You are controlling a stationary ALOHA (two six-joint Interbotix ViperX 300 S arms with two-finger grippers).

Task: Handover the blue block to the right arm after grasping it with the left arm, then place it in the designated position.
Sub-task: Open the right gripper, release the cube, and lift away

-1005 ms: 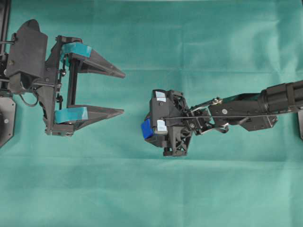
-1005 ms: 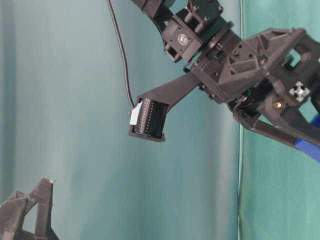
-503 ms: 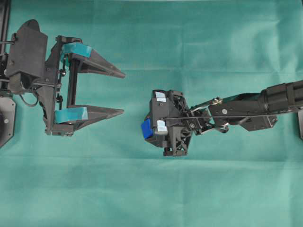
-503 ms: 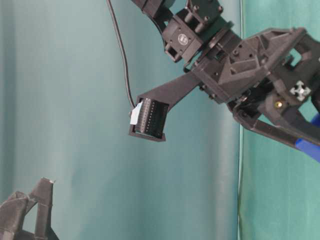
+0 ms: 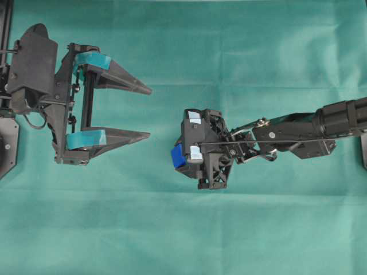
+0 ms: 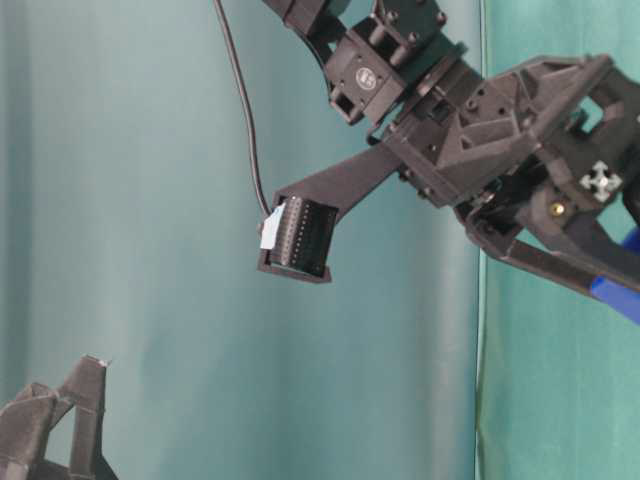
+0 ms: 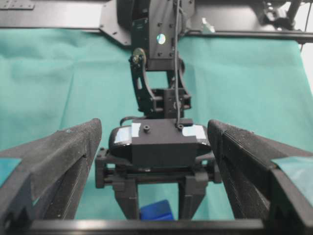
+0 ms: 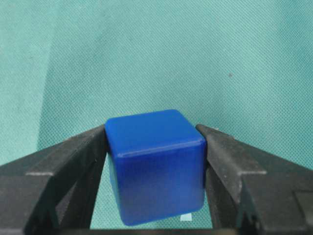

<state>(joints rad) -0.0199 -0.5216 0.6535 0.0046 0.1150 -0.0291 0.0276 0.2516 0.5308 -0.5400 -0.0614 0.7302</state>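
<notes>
Blue block (image 8: 155, 166) sits between the right gripper (image 8: 155, 147) fingers, both fingertips right against its side faces in the right wrist view. Can't tell for sure whether they are pinching it or have just let go, as no gap shows on either side. A small white mark (image 8: 186, 217) peeks out on the cloth just beside the block's lower right corner; probably one corner of the designated position, the other three hidden.

From overhead the block (image 5: 178, 155) pokes out on the left of the right gripper (image 5: 192, 154), which points down at the green cloth (image 5: 258, 229). Whether the block rests on the cloth or hangs just above it is not clear.

Left gripper (image 5: 143, 112), teal tape on its fingers, stands well apart from the block, to its left, fingers spread wide, nothing between them.

Progress, judged: pickup w/ left arm and handover look done, since the block is w/ the right arm. Placement is at or near its end. Left to do: release for sure, lift the right arm clear.

Writing/brands: none readable. White stickers on the right wrist cam housing (image 7: 164, 142) look blank; round mark on the arm's motor block (image 6: 366, 72) too small to read.
</notes>
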